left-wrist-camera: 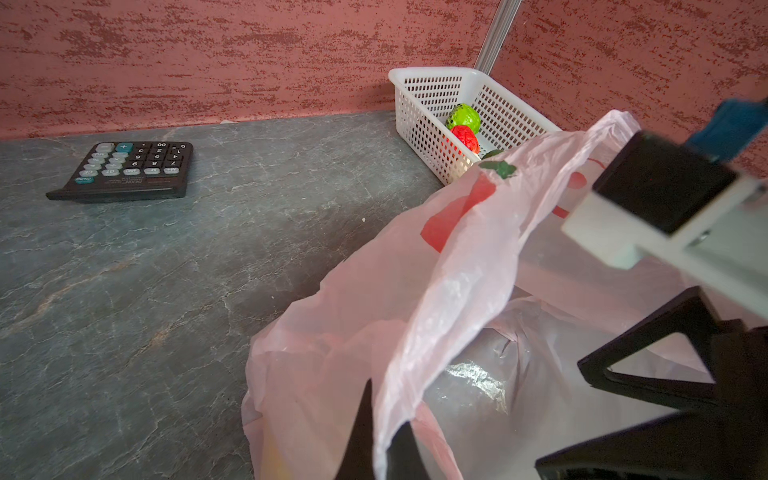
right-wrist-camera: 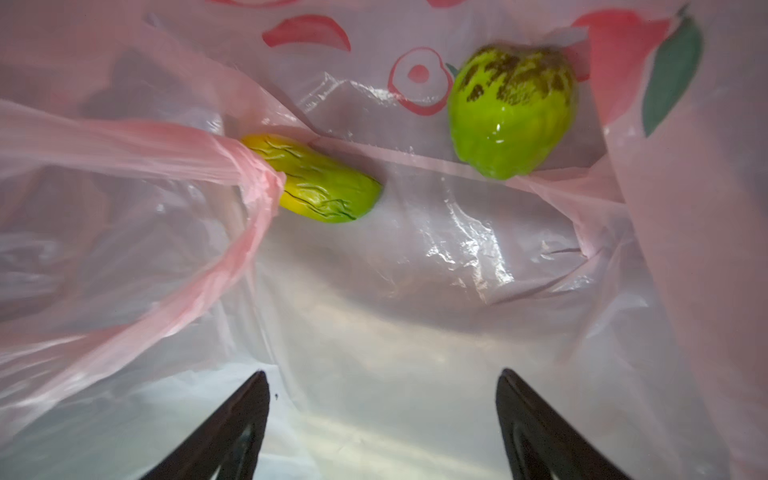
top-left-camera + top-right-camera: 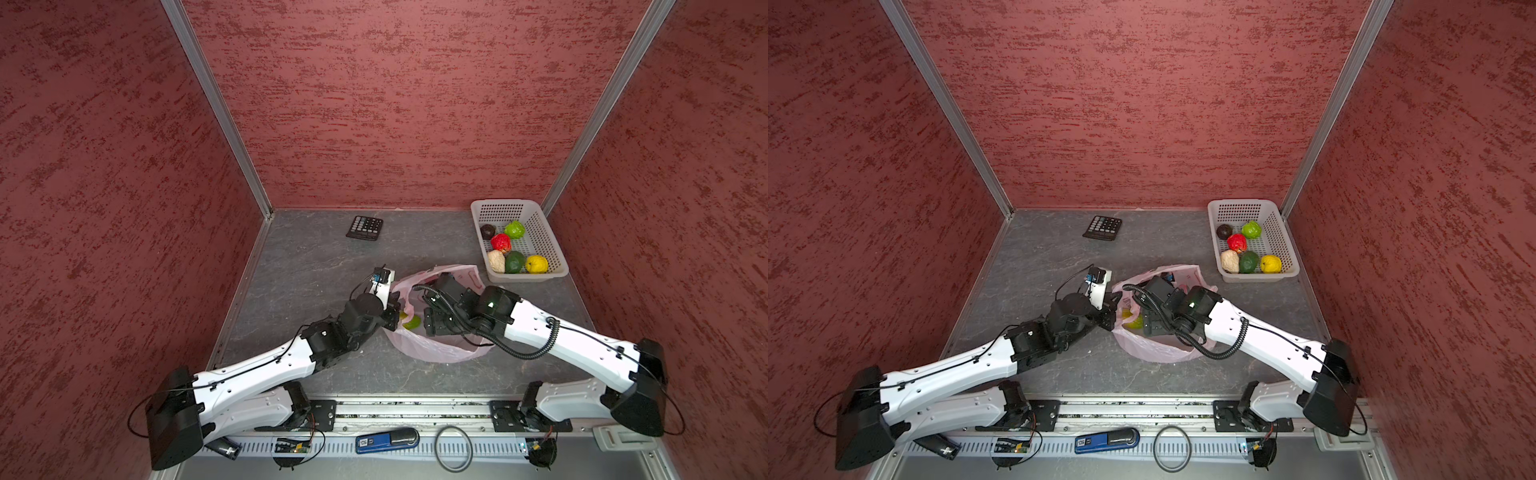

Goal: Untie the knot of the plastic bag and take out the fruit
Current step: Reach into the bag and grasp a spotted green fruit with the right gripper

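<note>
Right gripper point(image 2: 380, 382): jaws wide apart, empty, inside plastic bag point(image 2: 415, 257). Ahead of fingertips, on bag floor: yellow-green fruit point(image 2: 316, 183), light green fruit point(image 2: 513, 112). Left gripper point(image 1: 384, 440): closed, pinching bag rim film. Beyond bag: white basket point(image 3: 550, 241) holding six more pieces.

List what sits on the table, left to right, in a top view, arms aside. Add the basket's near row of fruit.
calculator → plastic bag → basket. Basket's near row: beige fruit → dark green fruit → yellow fruit.
</note>
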`<action>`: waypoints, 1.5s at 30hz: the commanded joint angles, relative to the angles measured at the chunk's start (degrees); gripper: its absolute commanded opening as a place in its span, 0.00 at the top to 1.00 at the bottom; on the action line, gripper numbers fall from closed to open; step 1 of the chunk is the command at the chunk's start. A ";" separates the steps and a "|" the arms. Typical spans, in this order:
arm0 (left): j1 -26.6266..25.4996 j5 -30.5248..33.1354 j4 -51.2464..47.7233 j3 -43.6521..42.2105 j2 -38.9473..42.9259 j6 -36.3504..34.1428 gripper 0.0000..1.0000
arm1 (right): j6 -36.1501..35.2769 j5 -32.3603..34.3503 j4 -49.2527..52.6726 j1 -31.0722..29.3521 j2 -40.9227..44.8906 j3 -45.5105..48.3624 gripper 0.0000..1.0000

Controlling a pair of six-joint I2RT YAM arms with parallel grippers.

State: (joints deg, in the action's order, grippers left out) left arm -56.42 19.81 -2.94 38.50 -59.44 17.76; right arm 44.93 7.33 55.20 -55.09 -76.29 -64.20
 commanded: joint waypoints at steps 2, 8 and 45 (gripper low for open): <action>-0.90 0.93 0.39 1.81 -0.92 0.61 1.00 | -0.15 1.50 -7.22 -0.20 -1.24 3.85 0.13; -2.44 0.49 1.50 0.62 -1.89 0.74 1.00 | 2.20 1.11 -19.85 4.28 -4.45 9.67 0.11; -5.80 -1.50 4.32 -0.64 -6.38 -1.41 1.00 | 19.84 16.74 -44.35 16.53 -17.08 15.23 0.02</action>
State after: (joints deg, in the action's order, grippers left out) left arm -61.84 19.25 0.10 38.46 -65.39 17.08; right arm 62.37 19.88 13.21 -38.89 -91.92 -47.83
